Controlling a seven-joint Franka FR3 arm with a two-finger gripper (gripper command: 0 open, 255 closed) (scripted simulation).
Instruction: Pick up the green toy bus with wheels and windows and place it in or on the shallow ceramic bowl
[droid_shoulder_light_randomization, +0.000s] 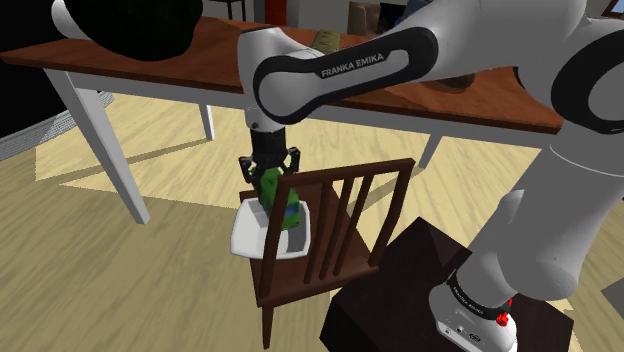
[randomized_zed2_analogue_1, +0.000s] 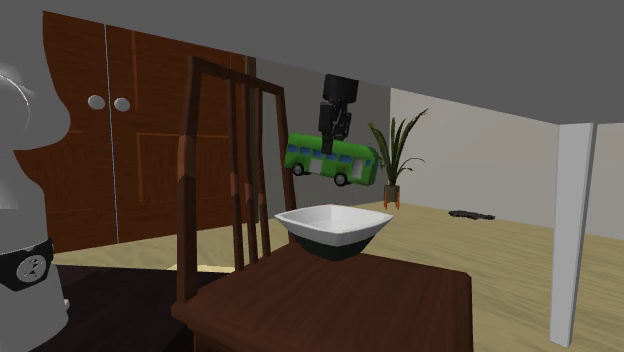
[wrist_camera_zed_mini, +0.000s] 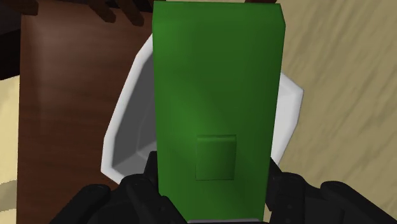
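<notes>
A dark wooden chair (randomized_zed2_analogue_1: 400, 290) holds a white shallow bowl (randomized_zed2_analogue_1: 340, 243) on its seat. The green toy bus (randomized_zed2_analogue_1: 352, 162) hangs tilted just above the bowl, pinched in my gripper (randomized_zed2_analogue_1: 331, 145). I should lower gently, keep centred, then let go.

Green bus held in the air over the white bowl

The green toy bus (randomized_zed2_analogue_1: 330, 160) has blue windows, a pale side stripe, dark wheels and a plain roof with a small square hatch (wrist_camera_zed_mini: 216, 95). The gripper (randomized_zed2_analogue_1: 336, 138) clasps it by the roof. It hangs at 12 o'clock from the bowl (randomized_zed2_analogue_1: 300, 216) and clear of it, its long body dipping slightly toward 4 o'clock in the second exterior view. The bowl is shallow and square-rimmed, white inside and dark outside. It stands upright at the 9 o'clock side of the chair seat (droid_shoulder_light_randomization: 345, 245) in the shoulder view.
</notes>
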